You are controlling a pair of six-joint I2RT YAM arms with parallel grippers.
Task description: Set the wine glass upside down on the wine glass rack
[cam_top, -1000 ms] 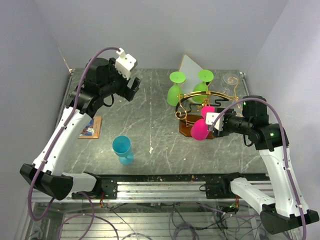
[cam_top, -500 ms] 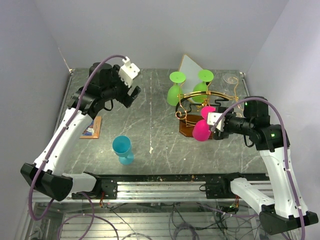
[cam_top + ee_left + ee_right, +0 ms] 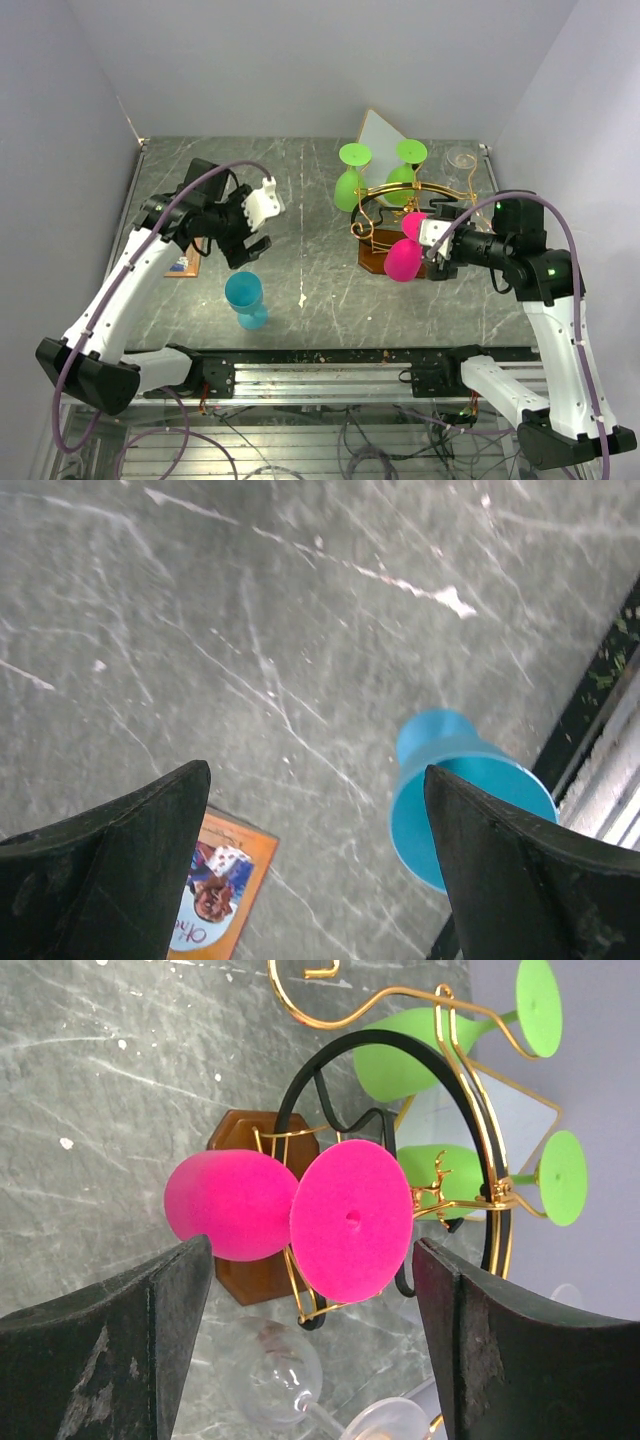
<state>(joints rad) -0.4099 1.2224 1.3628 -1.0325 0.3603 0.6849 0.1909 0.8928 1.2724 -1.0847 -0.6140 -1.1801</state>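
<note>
A blue wine glass (image 3: 245,298) stands upright near the table's front; it also shows in the left wrist view (image 3: 462,802). My left gripper (image 3: 250,236) is open and empty, just behind and above it (image 3: 315,775). The gold wire wine glass rack (image 3: 412,197) on its brown base (image 3: 250,1272) carries a pink glass (image 3: 402,258) hanging bowl-down, and two green glasses (image 3: 349,182). My right gripper (image 3: 433,250) is open beside the pink glass. In the right wrist view (image 3: 312,1248) its fingers stand apart on either side of the pink glass's foot (image 3: 350,1220), not touching.
An orange card (image 3: 182,254) lies at the left, also in the left wrist view (image 3: 215,890). A white diamond panel (image 3: 385,130) stands behind the rack. A clear glass (image 3: 275,1380) hangs bowl-down on the rack. The table's front rail (image 3: 610,780) is close to the blue glass.
My left arm has swung from the back of the table forward and down to just above the blue glass. The right gripper has barely moved and stays open by the pink glass.
</note>
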